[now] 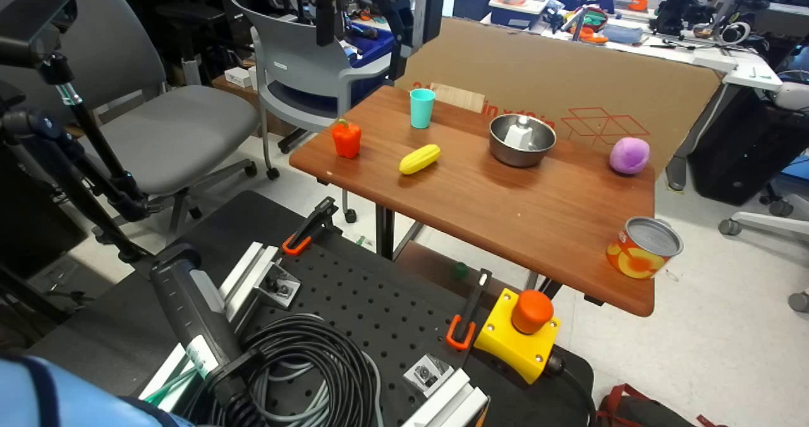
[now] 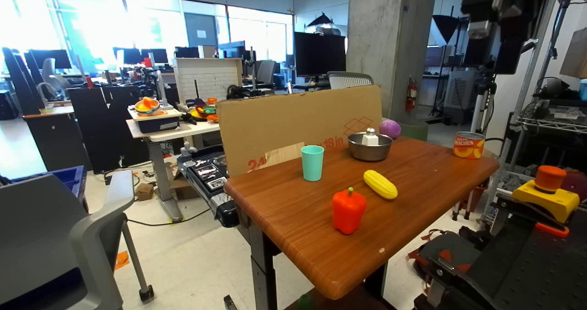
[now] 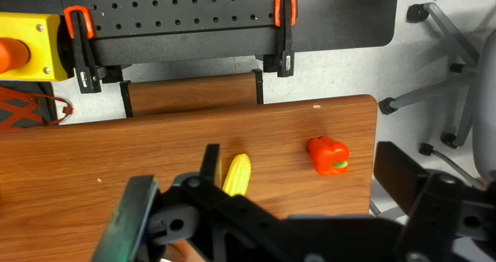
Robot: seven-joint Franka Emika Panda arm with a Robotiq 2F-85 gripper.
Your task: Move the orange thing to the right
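The orange thing is a small red-orange pepper-shaped block with a green stem. It stands upright on the brown table (image 1: 480, 193) near one end in both exterior views (image 1: 347, 139) (image 2: 349, 211). In the wrist view the orange thing (image 3: 328, 156) appears between the fingers, closer to the right one. My gripper (image 3: 300, 149) is open and empty, with its fingers wide apart. It hangs above the table, apart from the block; the gripper (image 1: 360, 54) also shows at the top of an exterior view.
A yellow corn (image 1: 419, 159), a turquoise cup (image 1: 421, 108), a metal bowl (image 1: 502, 152) holding a white shaker (image 1: 519, 134), a purple ball (image 1: 629, 155) and a peach can (image 1: 643, 248) stand on the table. A cardboard panel (image 1: 537, 67) rises behind it.
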